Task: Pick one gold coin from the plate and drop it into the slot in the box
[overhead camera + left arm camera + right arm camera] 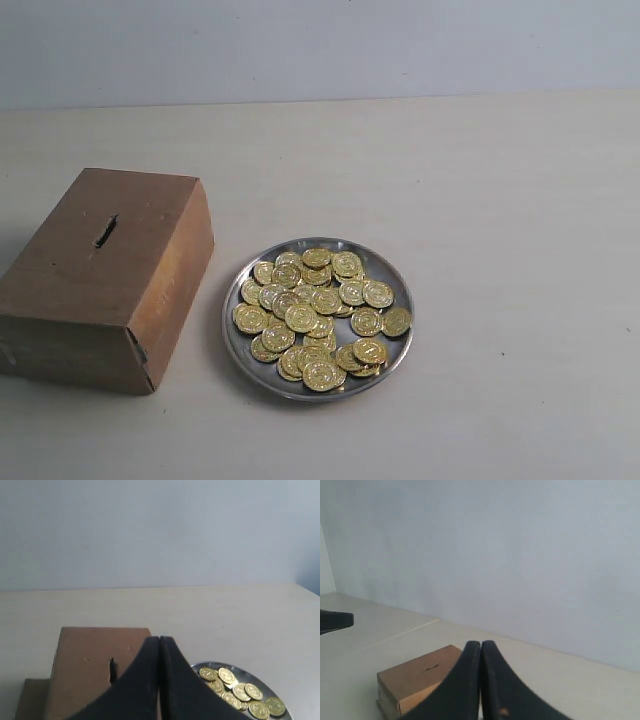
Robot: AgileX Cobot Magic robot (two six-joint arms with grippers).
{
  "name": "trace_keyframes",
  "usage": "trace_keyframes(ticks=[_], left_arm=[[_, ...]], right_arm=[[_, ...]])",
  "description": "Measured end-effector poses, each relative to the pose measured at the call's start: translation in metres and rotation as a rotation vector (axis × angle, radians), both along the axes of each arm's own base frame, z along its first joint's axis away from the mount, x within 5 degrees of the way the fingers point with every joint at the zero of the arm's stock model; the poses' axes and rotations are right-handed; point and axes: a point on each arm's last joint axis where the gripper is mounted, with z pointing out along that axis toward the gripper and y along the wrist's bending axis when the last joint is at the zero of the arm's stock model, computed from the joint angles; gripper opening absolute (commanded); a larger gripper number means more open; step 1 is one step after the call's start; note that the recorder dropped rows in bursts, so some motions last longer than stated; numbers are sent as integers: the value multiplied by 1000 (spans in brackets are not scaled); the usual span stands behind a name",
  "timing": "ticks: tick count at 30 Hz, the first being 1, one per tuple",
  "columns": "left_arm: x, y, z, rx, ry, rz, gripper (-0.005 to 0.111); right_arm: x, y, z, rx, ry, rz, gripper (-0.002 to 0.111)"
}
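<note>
Writing: coin faces carry a raised stamp, too small to read. Box faces are plain.

Left gripper (159,642): 2 dark fingers pressed together at the tips, nothing between them. In its wrist view the box (90,660) lies beyond the tips, partly hidden by 1 finger, with the slot (113,670) showing just beside that finger's edge. The plate (250,672) shows past the other finger. The gripper touches neither.

Right gripper (481,645): fingers likewise closed tip to tip and empty. The box (415,677) lies beyond it, well apart, with the slot (432,668) visible on top.

Exterior view: brown cardboard box (100,270) on a pale table (500,200), at the left. 1 short dark slot (105,231) crosses its top face, edges rough. The round silver plate (388,268) sits just beside the box's right side, not touching it. It has a low rim. Gold coins (315,315) are heaped on it, overlapping, filling most of the dish.
</note>
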Motion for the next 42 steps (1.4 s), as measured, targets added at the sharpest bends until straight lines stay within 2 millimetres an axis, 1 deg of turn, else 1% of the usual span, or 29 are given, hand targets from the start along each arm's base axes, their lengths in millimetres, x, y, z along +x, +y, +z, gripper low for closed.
trace_keyframes(ticks=[4,7,11,13,22,26,28,31,33,37,39,42], left_arm=[[-3,3,-21,2,13,14,0],[-5,5,-32,4,15,26,0],[-5,6,-44,9,28,37,0],[-6,7,-50,14,34,42,0],[-6,7,-52,37,26,40,0],[-8,5,-58,53,96,10,0],[-10,3,-61,21,150,0,0],[-10,3,-62,13,169,-5,0],[-10,3,-62,45,157,-9,0],[-10,5,-63,190,94,-25,0],[-10,5,-63,223,80,-28,0],[-8,6,-59,228,25,-15,0]], right_arm=[[2,4,-31,-24,45,18,0],[3,7,-51,-43,62,33,0],[2,9,-70,-54,77,52,0],[2,9,-76,-65,88,53,0],[4,7,-84,-126,148,22,0],[4,7,-85,-127,165,18,0],[4,6,-87,-135,180,12,0],[4,6,-87,-127,196,11,0],[4,6,-87,-102,222,12,0],[4,7,-84,-54,221,24,0],[3,8,-79,-14,184,43,0],[3,9,-78,-1,173,48,0]])
